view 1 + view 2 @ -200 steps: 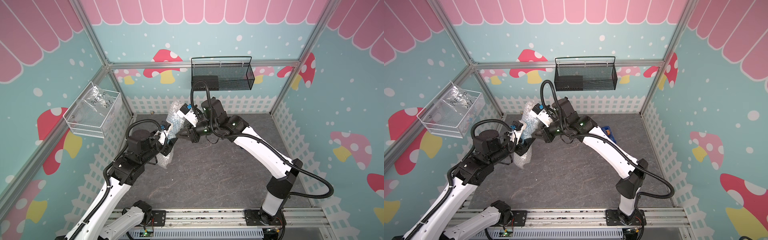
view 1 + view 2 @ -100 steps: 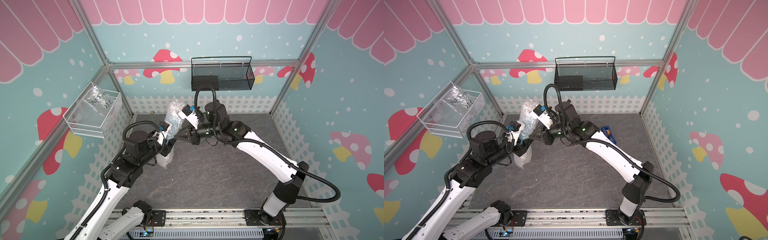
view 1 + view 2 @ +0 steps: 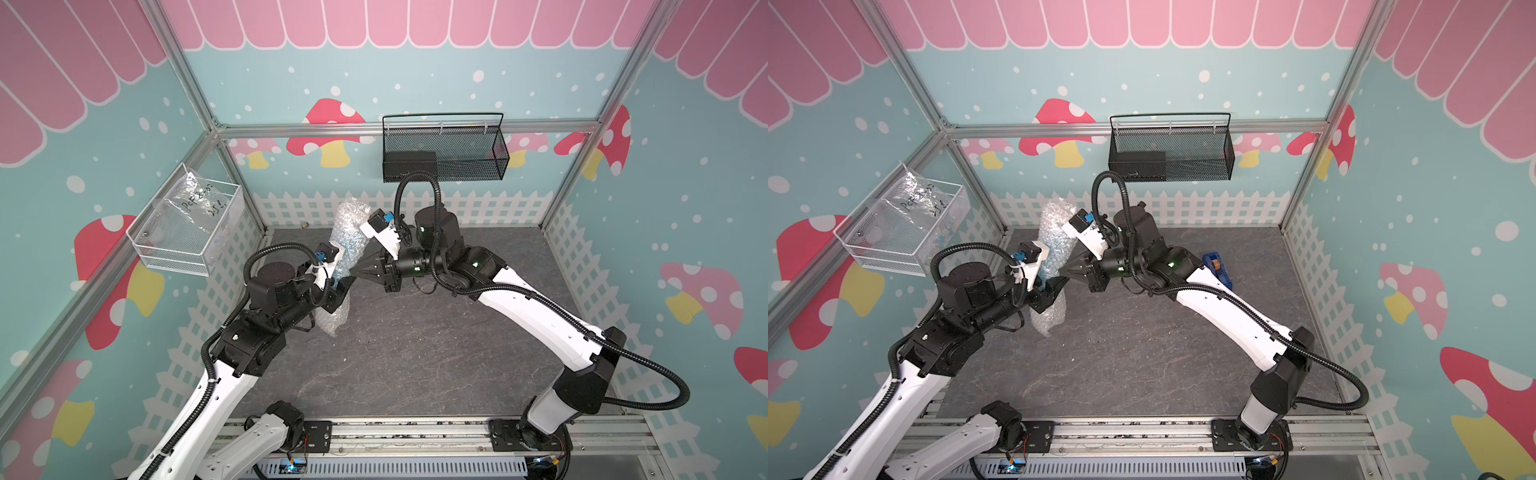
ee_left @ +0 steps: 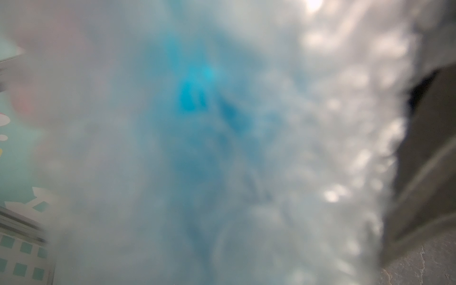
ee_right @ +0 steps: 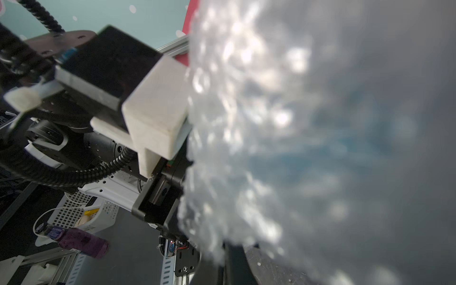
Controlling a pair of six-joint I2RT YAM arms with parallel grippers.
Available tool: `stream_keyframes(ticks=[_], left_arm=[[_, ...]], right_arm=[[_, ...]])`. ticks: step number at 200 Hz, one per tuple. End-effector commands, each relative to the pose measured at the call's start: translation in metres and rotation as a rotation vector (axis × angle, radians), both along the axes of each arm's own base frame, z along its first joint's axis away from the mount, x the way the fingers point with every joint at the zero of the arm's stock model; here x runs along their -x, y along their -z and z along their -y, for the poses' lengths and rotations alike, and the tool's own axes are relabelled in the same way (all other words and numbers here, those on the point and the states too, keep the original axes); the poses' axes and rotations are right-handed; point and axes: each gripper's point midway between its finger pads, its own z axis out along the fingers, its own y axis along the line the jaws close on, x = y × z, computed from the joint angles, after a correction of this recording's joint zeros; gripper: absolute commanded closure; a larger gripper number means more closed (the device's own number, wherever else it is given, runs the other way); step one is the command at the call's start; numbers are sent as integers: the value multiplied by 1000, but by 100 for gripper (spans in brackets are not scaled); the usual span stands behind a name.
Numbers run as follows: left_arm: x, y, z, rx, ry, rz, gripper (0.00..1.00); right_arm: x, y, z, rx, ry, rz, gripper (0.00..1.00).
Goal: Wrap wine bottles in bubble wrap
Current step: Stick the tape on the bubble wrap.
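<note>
Reading the mat (image 3: 415, 353) as a clock face, a white basket (image 3: 174, 259) hangs on the wall out past 9 o'clock. It holds a crinkled bag (image 3: 195, 203), well apart from the work.

At about 10 o'clock the left gripper (image 3: 338, 286) is clamped across the wrap (image 3: 349, 224). The bottle (image 3: 347, 253) sits inside, showing only as a blue patch through the bubbles. The bundle stands nearly upright, its top leaning towards 12 o'clock. A loose tail of wrap hangs below the jaws towards 6 o'clock; whether it touches the mat I cannot tell. This mid-height grip looks meant to pin the layers against the bottle and leave both ends free. The left wrist view is only blur and blue.

Just beside it on the 3 o'clock side, the right gripper (image 3: 357, 272) points its tip at the bundle. Its jaws look drawn together; whether they pinch a fold is not clear. It probably stands there to tug or tuck the free edge.

At 2 o'clock a blue dispenser (image 3: 1217, 266) waits, likely for sealing.
</note>
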Motion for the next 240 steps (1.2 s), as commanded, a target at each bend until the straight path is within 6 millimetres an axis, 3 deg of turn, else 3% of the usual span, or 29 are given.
stream_keyframes(ticks=[1, 15, 104, 166, 240], left_arm=[[-2, -13, 11, 23, 46, 52, 100], [-1, -14, 10, 25, 43, 56, 100], [18, -48, 7, 204, 152, 85, 100], [39, -72, 15, 269, 252, 129, 100], [49, -75, 19, 281, 299, 131, 100]], right_arm=[[32, -40, -8, -107, -109, 88, 75], [31, -40, -4, -93, -88, 110, 56], [17, -43, 55, -15, 131, 321, 39], [15, -28, 50, -12, 83, 341, 28], [15, -30, 50, -63, 59, 367, 24]])
